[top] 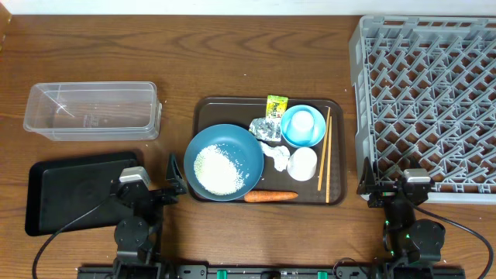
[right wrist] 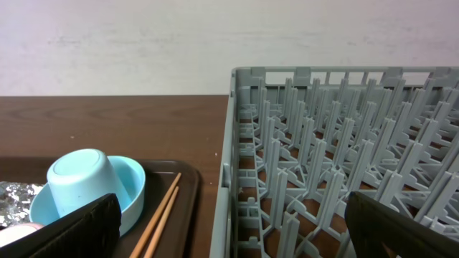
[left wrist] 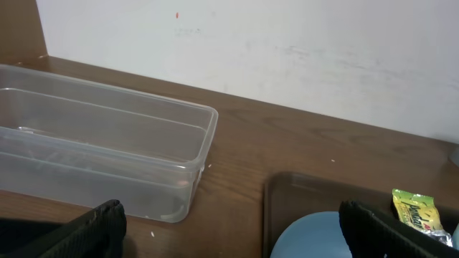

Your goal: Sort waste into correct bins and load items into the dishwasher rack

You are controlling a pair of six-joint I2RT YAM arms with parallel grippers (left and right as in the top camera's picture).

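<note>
Black fingers (left wrist: 100, 226) of the left gripper (left wrist: 229, 211) are standing wide apart and are gripping nothing. This gripper is hovering low over the wooden table (top: 232, 62), between the black tray (top: 70, 186) and the brown serving tray (top: 225, 112). The clear tub (top: 93, 108) is sitting beyond the black tray, apart from it, and is holding nothing.

The right gripper (right wrist: 231, 204) is likewise standing fully open and empty. It is hovering at the near left corner of the grey dishwasher rack (top: 361, 101), between the rack and the serving tray. The rack is carrying no items among its pegs.

All other task objects are resting on the serving tray:
- The dark-blue plate (top: 232, 143) is overhanging the tray's left rim and is carrying the white rice (top: 218, 170).
- The carrot (top: 271, 196) is lying along the near edge, just beside the plate.
- The yellow-green wrapper (top: 277, 105) is lying at the far edge, touching the silver foil (top: 267, 128).
- The foil is sitting between the plate and the light-blue cup (top: 302, 122).
- The right wrist view is showing this cup bottom-up inside a wider light-blue dish (right wrist: 129, 190).
- The white tissue (top: 277, 155) is lying between the plate and the white cup (top: 302, 163).
- The chopsticks (top: 325, 151) are lying side by side along the right edge, just beside both cups.
</note>
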